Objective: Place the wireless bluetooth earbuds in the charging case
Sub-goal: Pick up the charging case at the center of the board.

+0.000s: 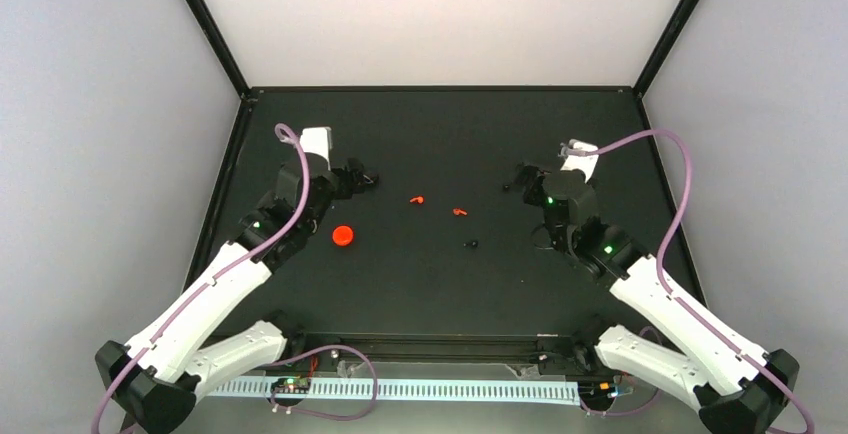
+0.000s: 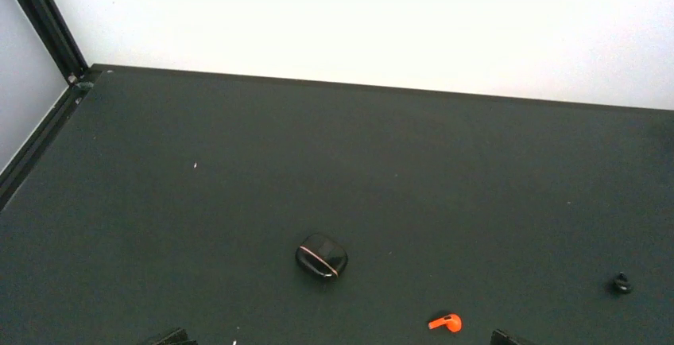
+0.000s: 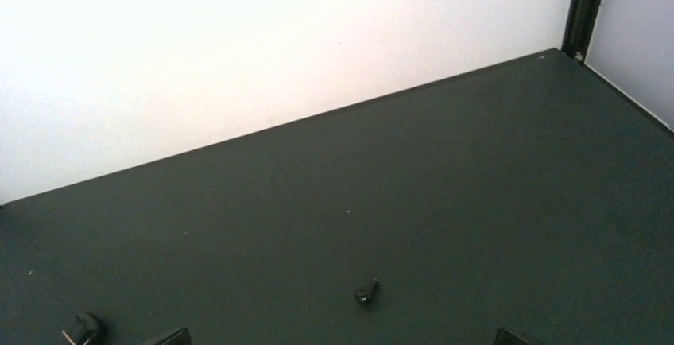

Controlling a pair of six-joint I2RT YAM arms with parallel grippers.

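White walls and black corner posts box in a matte black table (image 1: 430,294).

Top view, L to R:
- The left arm (image 1: 225,279) reaches fwd from the near-left corner, with a purple cable (image 1: 290,194) looped along it. Its wrist is over the table's left-mid area.
- The charging case (image 1: 344,236), a red puck, lies just beside that forearm on the near-right side. It shows in this view only.
- The two earbuds (image 1: 418,199) (image 1: 460,212) lie near table centre, apart from each other and well apart from the case.
- A tiny black bit (image 1: 471,244) sits nearer the arm bases than they do.
- The right arm (image 1: 650,289) mirrors the left, with its wrist over right-mid.

Left wrist cam: the left fingers (image 2: 171,337) show only as tips at the bottom edge, set wide apart w/ nothing between them. It also shows a glossy black lump (image 2: 322,256) ahead on the table. One orange earbud lies by the right tip, and a small black piece (image 2: 621,284) lies far right.

Right wrist cam: the right fingers (image 3: 509,335) are likewise just tips, spread wide and holding nothing. Two small dark pieces (image 3: 366,291) (image 3: 79,329) lie on bare table, w/ the back wall and right post behind.
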